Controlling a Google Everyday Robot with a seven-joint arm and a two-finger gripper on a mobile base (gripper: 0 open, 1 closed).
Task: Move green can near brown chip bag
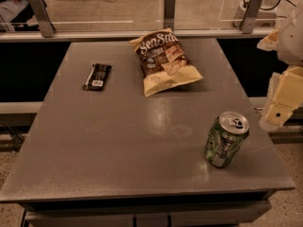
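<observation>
The gripper (pixel 279 109) hangs just to the right of the green can (pixel 226 139), off the side of the desk (pixel 118 141) and a little above the can's top. It sits half out of view at the picture's edge, but it is spread wide open, and it appears not to be touching the can. The can stands upright on the desk, close to the desk's right edge and not far from its front edge. That is the main risk: a sideways bump from the arm on the way in could tip the can or roll it off the desk. Its wall looks slightly dented, so a grip that lands off-centre may slip or crush it further. The brown chip bag (pixel 164 60) lies well apart from the can, behind it and to its left, with one corner lifted off the desk. Setting the can down too close could shove the light bag or leave the can leaning on it. A small black bar (pixel 97 76) lies much farther left of the can, out of the likely path. Bare desk runs from the can to the bag, and nothing blocks it.
</observation>
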